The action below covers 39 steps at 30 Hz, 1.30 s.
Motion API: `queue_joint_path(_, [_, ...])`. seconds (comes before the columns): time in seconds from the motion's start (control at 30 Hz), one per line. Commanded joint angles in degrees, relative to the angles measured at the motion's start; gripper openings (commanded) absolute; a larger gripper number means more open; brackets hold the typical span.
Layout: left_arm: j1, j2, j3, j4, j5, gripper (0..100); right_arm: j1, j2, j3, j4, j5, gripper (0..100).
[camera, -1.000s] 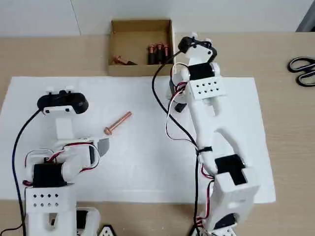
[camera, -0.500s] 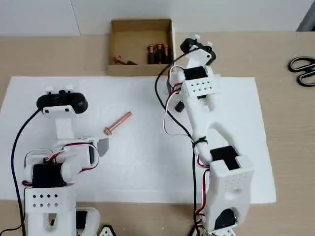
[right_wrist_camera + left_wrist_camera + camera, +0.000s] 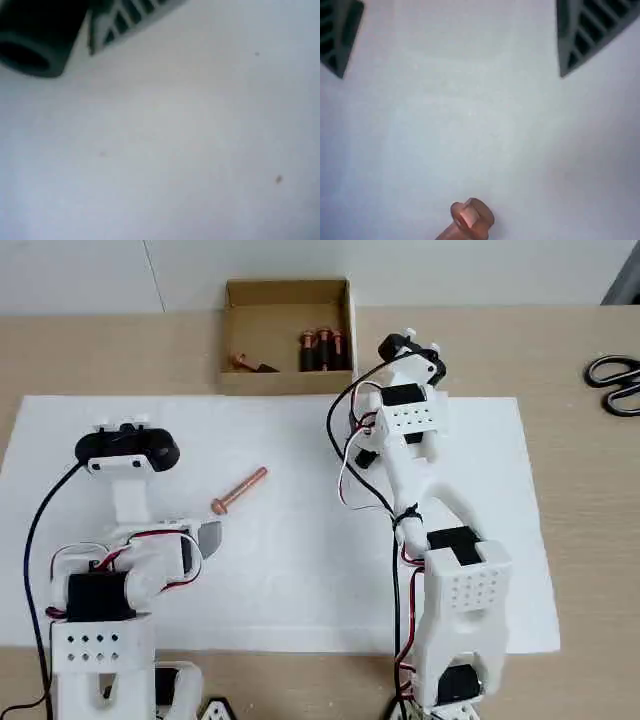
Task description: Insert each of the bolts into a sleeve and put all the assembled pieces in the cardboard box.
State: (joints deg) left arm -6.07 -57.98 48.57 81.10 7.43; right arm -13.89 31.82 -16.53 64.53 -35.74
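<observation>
A light wooden table carries a large white paper sheet, with two white robot arms at its near edge. A loose copper-coloured metal bolt lies slanted on the sheet, left of centre, its hexagonal head pointing near and left. The left gripper hangs over the sheet just near of that head, its jaws spread wide and holding nothing.

The right arm stretches toward the far side of the sheet, ending just right of an open brown cardboard box on the far part of the table. In the right wrist view, a black cylindrical sleeve sits hard against a ribbed part of the right gripper, above the sheet; I cannot tell whether the jaws are open or clamped on it.

Inside the box, three black sleeves with copper bolts lie side by side at the right, and another copper and dark piece lies at the near left. Black-handled scissors rest at the far right.
</observation>
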Motion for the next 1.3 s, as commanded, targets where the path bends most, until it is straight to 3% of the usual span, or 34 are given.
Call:
queue_joint_path(0.0, [-0.09,-0.70,-0.22,-0.97,0.00,26,0.22,-0.04,-2.73,-0.66,-0.26,18.2])
queue_joint_path(0.13, [-0.09,-0.70,-0.22,-0.97,0.00,26,0.31,0.48,-2.64,-0.13,-0.26,15.8])
queue_joint_path(0.3, [-0.09,-0.70,-0.22,-0.97,0.00,26,0.40,3.12,-2.64,0.04,-0.18,0.9])
queue_joint_path(0.53, [-0.18,-0.70,-0.40,-0.88,0.00,26,0.66,-1.80,-2.73,7.60,0.35,0.5])
queue_joint_path(0.77, [-0.18,-0.70,-0.66,-0.70,0.00,26,0.22,-14.55,-2.64,18.24,15.38,0.5])
queue_joint_path(1.03, [0.09,-0.70,-0.66,-0.70,0.00,26,0.22,-13.49,-0.18,19.65,30.42,0.7])
queue_joint_path(1.27, [0.09,-0.70,-0.66,-0.70,0.00,26,-0.22,-5.67,1.05,18.68,34.55,2.1])
